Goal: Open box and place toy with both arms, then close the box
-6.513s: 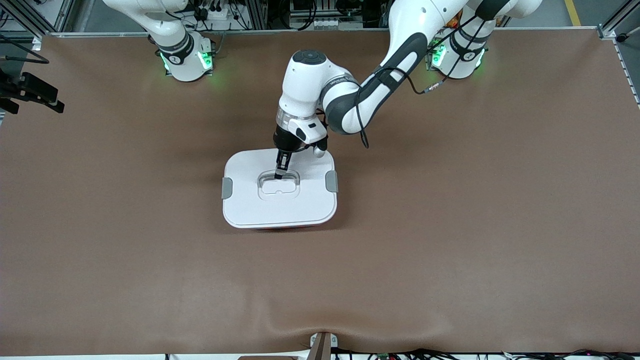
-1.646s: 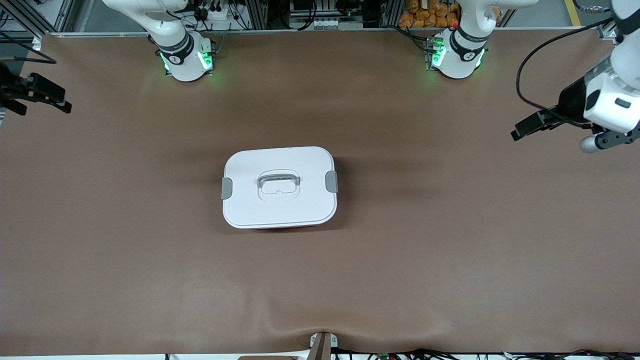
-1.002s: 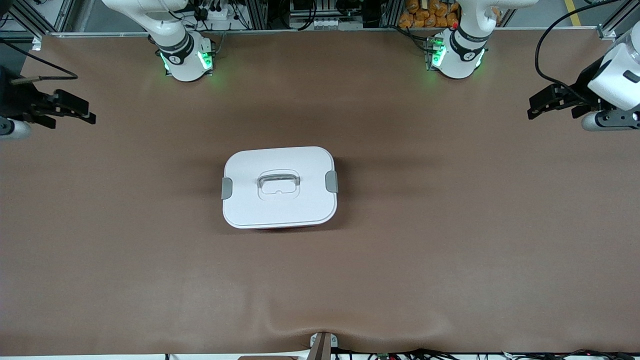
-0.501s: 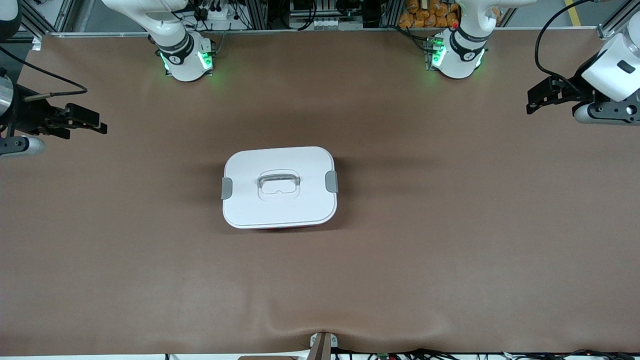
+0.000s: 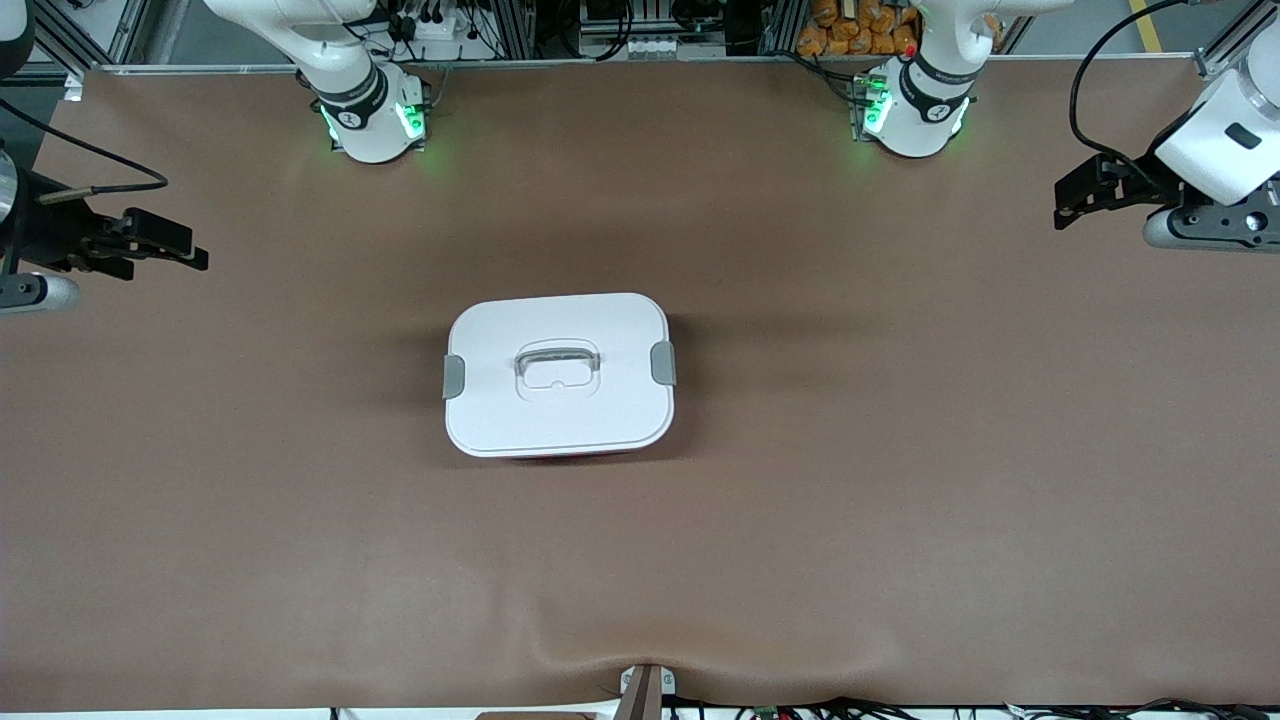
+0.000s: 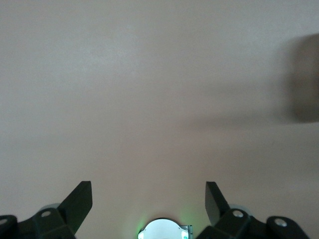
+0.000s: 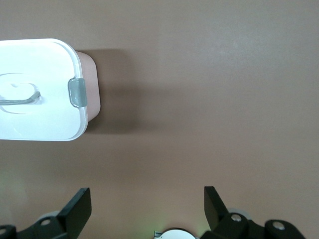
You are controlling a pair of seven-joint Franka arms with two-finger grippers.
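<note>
The right end effector (image 5: 175,245) is held in the air over the worktop (image 5: 900,480) edge at the right arm's end, fingers (image 7: 77,206) spread apart, nothing between them. The box (image 5: 558,375) is set approx. mid-worktop, white lid on, both grey clips (image 5: 454,376) at its sides, grey handle (image 5: 556,356) lying centred. The toy isn't seen. The left end effector (image 5: 1085,195) is held over the edge at the left arm's end, fingers (image 6: 79,201) likewise apart & empty.
</note>
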